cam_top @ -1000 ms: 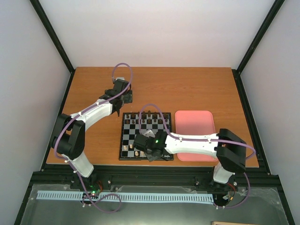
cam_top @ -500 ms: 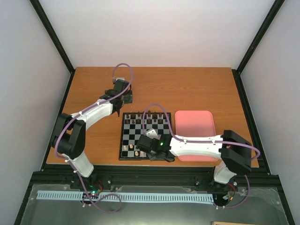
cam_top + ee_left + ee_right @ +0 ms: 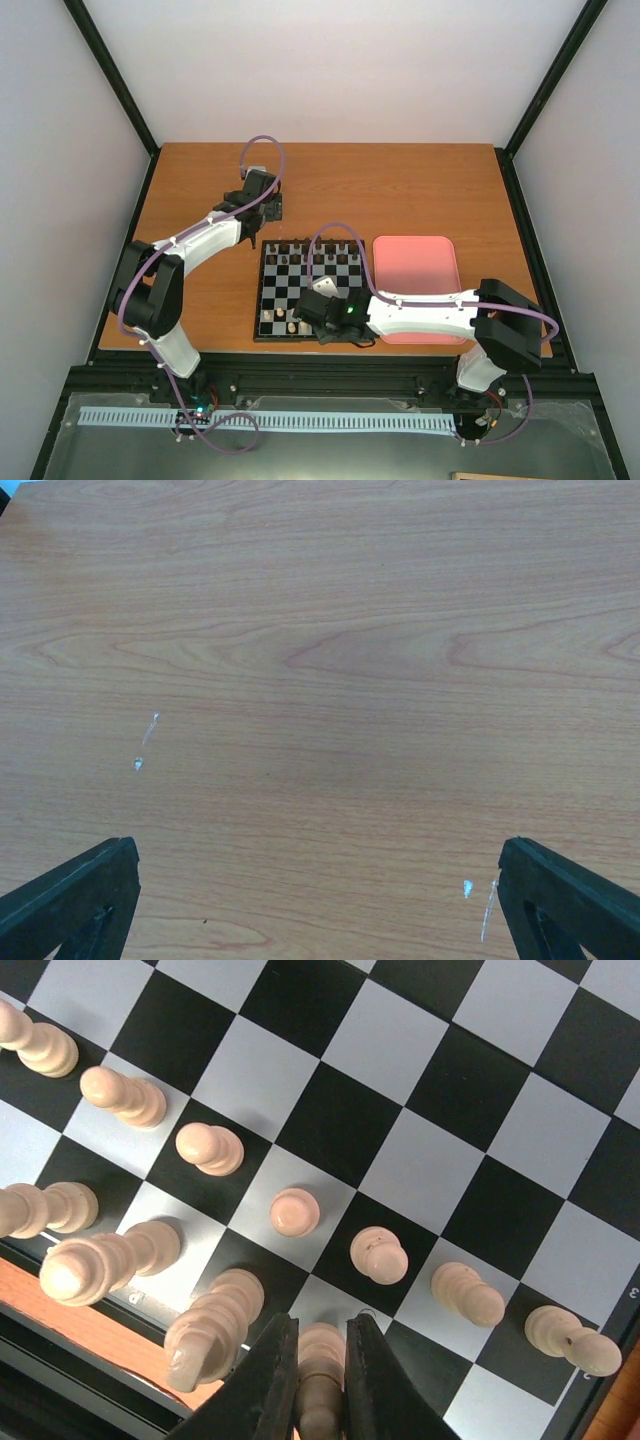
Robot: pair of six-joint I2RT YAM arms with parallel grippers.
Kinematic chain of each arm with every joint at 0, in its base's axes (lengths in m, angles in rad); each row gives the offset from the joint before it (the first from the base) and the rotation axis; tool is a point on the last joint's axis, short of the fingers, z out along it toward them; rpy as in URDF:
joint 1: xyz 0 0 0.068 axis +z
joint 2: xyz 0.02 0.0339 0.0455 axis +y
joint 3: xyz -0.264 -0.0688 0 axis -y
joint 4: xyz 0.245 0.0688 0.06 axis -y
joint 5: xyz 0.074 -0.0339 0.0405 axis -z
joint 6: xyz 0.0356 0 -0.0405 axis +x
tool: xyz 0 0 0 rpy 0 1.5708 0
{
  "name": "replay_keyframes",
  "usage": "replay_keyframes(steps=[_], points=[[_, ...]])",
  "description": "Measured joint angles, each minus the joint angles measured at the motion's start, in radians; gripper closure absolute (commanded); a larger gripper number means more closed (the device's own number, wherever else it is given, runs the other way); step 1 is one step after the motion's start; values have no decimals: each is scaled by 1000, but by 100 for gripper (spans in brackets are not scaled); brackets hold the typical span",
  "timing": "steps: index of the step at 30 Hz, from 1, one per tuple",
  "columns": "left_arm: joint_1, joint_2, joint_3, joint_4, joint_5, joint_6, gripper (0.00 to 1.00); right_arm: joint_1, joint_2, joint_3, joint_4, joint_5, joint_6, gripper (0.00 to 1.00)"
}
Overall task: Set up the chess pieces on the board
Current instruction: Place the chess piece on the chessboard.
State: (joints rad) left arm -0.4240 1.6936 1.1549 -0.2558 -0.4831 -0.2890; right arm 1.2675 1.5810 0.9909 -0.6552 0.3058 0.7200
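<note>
Many chess pieces (image 3: 295,1212), one board (image 3: 440,1080)

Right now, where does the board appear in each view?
Top: the board lies at centre, left of the tray.
Left wrist: not in it; only table.
Right wrist: the board fills nearly the whole picture.
Shared landmark: pale pieces along its near edge.

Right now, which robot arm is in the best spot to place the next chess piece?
Right. The right tool is shut on a cream chess piece at the board's near edge. The left tool hangs open over the wooden table, away from the board.
</note>
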Motion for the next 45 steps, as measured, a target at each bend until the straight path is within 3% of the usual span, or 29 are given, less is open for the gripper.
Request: replay_keyframes(steps=[25,29,45], points=[[0,2,0,0,-1,0,0,-6,-2,-31,53,-10,6,97],[0,2,0,0,-1,0,0,-6,-2,-31,54,-11,6,89],[0,2,0,0,-2,0,0,-6,8,-31,50,-13,10,82]])
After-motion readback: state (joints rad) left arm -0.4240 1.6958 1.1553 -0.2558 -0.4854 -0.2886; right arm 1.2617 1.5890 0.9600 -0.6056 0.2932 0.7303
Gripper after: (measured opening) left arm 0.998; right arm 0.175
